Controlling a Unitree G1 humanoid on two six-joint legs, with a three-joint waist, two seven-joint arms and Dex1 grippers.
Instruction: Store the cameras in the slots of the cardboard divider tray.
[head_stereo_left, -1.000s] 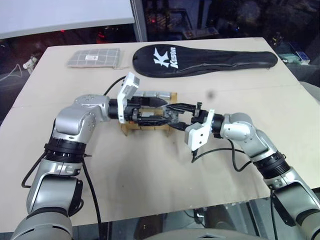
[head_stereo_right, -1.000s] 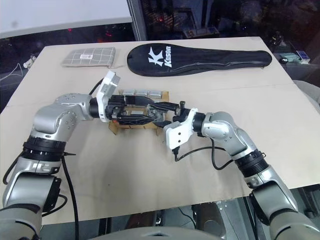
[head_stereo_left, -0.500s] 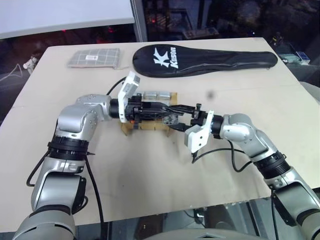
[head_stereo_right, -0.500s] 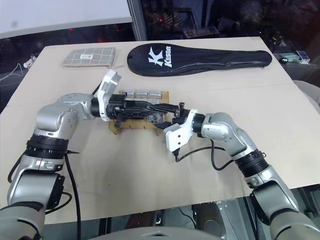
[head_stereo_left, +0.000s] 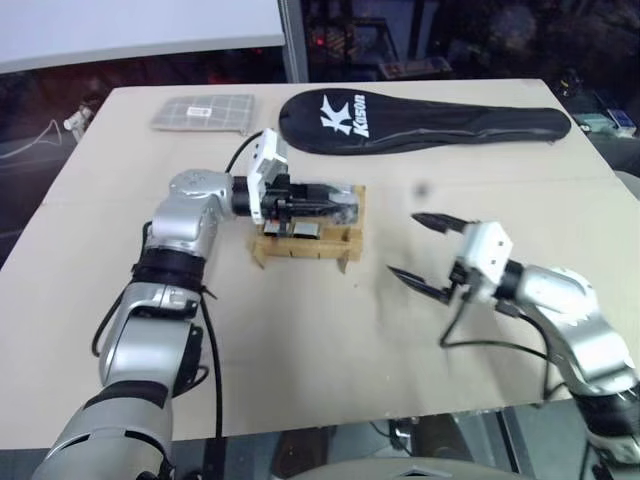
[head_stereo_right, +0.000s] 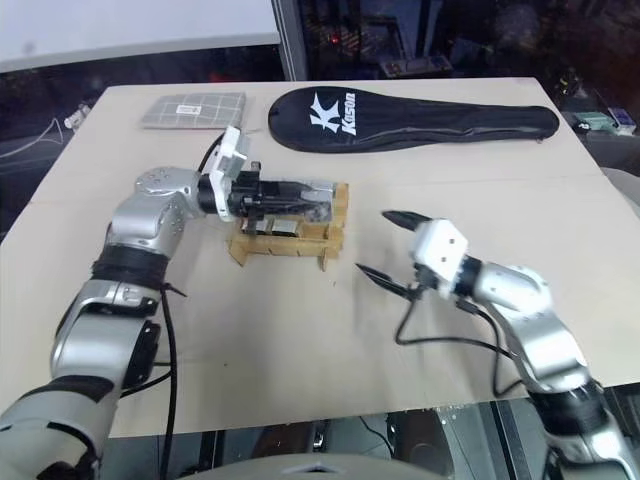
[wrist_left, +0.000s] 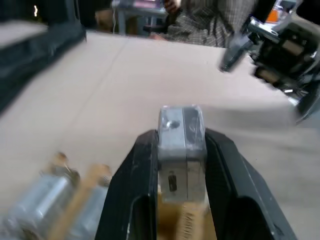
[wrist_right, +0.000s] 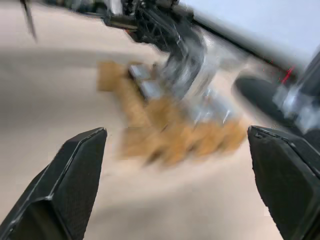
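My left gripper (head_stereo_left: 340, 204) is shut on a silvery grey camera (wrist_left: 180, 150), held level just above the far right part of the cardboard divider tray (head_stereo_left: 338, 250). In the left wrist view the two black fingers (wrist_left: 144, 165) clamp the camera's sides. More silvery cameras (wrist_left: 42, 197) sit in the tray's slots. To the right of the tray my right gripper (head_stereo_left: 404, 245) hangs open and empty above the table, its fingers (wrist_right: 75, 170) spread wide and pointing toward the tray (wrist_right: 170, 132).
A black racket cover (head_stereo_left: 420, 115) with a white logo lies along the table's far side. A grey checked pouch (head_stereo_left: 205, 112) lies at the far left. A black cable (head_stereo_left: 480, 342) loops under my right wrist. A person in a checked shirt (wrist_left: 215, 25) sits beyond the table.
The camera passed from my right gripper to my left, which shut on it. My right gripper opened and drew back to the right, away from the tray. The head view also shifted.
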